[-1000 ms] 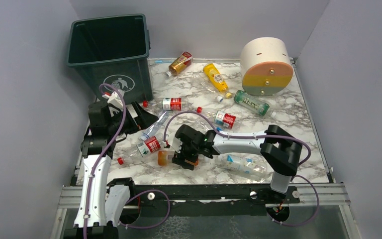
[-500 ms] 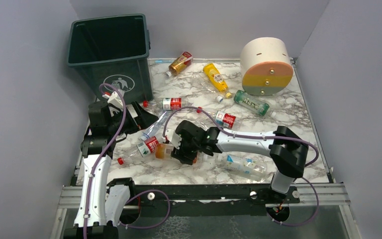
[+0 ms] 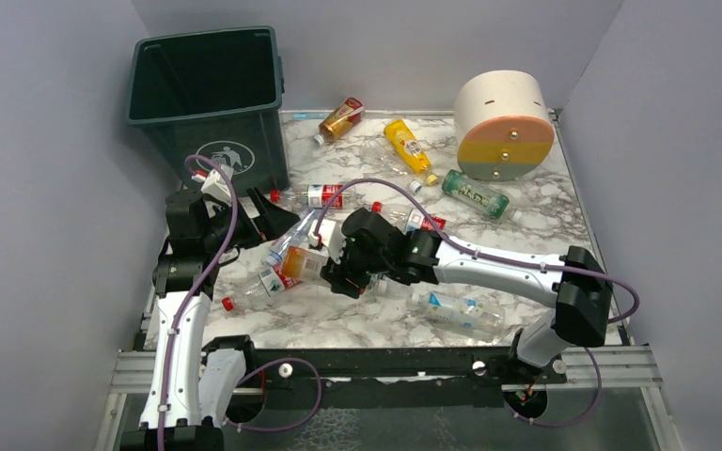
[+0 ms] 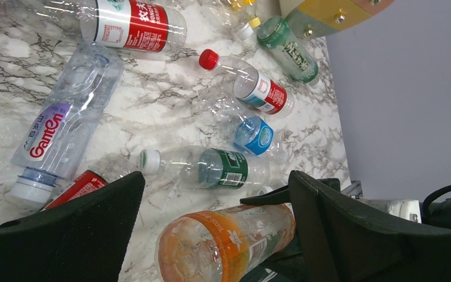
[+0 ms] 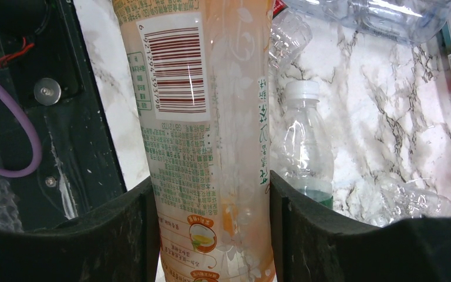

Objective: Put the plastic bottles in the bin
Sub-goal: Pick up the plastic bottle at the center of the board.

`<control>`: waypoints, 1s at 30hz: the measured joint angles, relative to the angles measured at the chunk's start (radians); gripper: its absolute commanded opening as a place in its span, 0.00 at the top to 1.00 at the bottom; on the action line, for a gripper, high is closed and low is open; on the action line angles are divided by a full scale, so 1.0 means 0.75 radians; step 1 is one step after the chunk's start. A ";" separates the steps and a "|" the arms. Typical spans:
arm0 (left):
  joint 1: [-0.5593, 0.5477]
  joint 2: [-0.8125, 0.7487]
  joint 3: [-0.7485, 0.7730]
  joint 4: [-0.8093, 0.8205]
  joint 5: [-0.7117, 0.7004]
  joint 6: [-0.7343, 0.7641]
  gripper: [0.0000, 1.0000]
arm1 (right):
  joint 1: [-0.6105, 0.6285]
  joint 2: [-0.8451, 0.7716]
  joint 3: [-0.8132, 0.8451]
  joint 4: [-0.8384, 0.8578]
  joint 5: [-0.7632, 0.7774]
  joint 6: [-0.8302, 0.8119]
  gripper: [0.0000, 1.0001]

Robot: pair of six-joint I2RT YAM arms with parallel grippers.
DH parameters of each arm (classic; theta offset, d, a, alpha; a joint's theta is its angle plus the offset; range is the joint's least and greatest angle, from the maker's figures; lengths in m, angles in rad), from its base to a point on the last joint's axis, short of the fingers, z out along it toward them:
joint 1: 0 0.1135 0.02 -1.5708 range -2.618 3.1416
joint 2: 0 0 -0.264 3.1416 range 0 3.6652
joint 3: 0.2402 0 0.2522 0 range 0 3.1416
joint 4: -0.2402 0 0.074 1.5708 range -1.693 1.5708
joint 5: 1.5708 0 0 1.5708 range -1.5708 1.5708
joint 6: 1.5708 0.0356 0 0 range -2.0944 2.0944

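Bench (image 3: pixel 564 235) of white marble carries a scatter of plastic bottles, seen from the overhead camera. The dark green bin (image 3: pixel 230 150) stands upright in the 11 o'clock corner, its litter symbol facing the arms. A cream cylinder (image 3: pixel 503 127) with a yellow, pink and grey face sits at 1 o'clock.

The right arm (image 3: pixel 498 268) reaches across toward 9 o'clock. The right jaws are clenched on the orange bottle (image 3: pixel 301 263), gripping it around the middle of its label. That bottle sits at about 8 o'clock from the bench centre, with the bin at its 11 o'clock, well apart.

The left arm (image 3: pixel 183 310) stands at the bench's 9 o'clock edge. The left jaws are spread wide, just at 5 o'clock of the bin's front.

Other bottles lie on their sides on the marble:
- An amber one (image 3: pixel 341 117) and a yellow one (image 3: pixel 407 143) at 12 o'clock.
- A green one (image 3: pixel 475 194) below the cylinder.
- A red-labelled one (image 3: pixel 324 195) beside the bin.
- A clear one (image 3: pixel 456 312) at 5 o'clock.
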 measured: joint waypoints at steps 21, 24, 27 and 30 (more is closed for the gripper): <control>-0.014 -0.001 -0.045 0.184 0.186 -0.108 0.01 | -0.289 -0.178 0.046 -0.014 -0.135 0.258 0.52; -0.067 0.009 -0.064 0.238 0.184 -0.140 0.01 | -0.362 -0.209 0.039 -0.011 -0.193 0.303 0.52; -0.183 0.036 -0.085 0.317 0.155 -0.188 0.01 | -0.421 -0.224 0.035 -0.001 -0.256 0.346 0.52; -0.326 0.078 -0.112 0.420 0.093 -0.242 0.01 | -0.456 -0.224 0.034 0.006 -0.290 0.381 0.52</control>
